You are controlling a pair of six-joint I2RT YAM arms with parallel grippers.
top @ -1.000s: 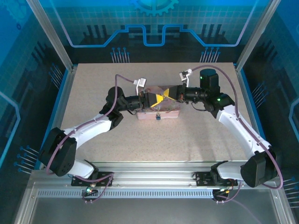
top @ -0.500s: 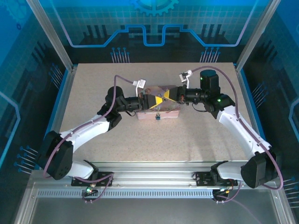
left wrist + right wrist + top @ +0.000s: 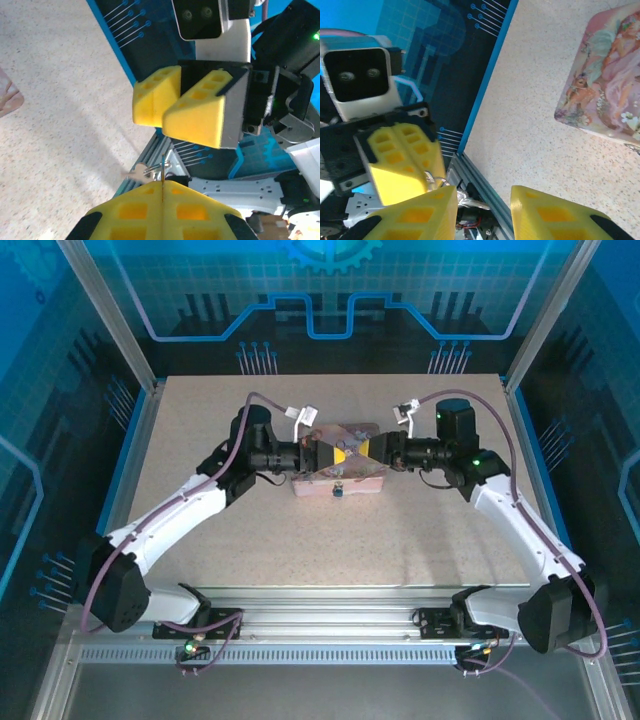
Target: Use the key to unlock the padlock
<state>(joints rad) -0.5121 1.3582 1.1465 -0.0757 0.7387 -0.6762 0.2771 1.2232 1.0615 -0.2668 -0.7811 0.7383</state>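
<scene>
Both grippers meet in the air above the pink tin point(image 3: 372, 480). My left gripper point(image 3: 163, 183) is shut on the key point(image 3: 163, 171), a thin metal strip seen edge-on that sticks out of its yellow pads. A small ring with another metal piece point(image 3: 144, 173) dangles from it. My right gripper point(image 3: 484, 201) faces it with its jaws open and a clear gap between them, one pad close beside the ring point(image 3: 438, 180). From above, the left gripper point(image 3: 333, 453) and right gripper point(image 3: 359, 450) are tip to tip. The padlock point(image 3: 338, 490) is a tiny dark object at the tin's near edge.
The tin point(image 3: 605, 90) lies flat mid-table on the speckled tabletop point(image 3: 430, 530). Blue glass walls and aluminium posts point(image 3: 130, 350) enclose the cell. A metal rail point(image 3: 320, 600) runs along the near edge by the arm bases.
The right gripper's jaws have opened and it has drawn back slightly to the right. The left gripper stays shut on the key, and the left arm's elbow has risen.
</scene>
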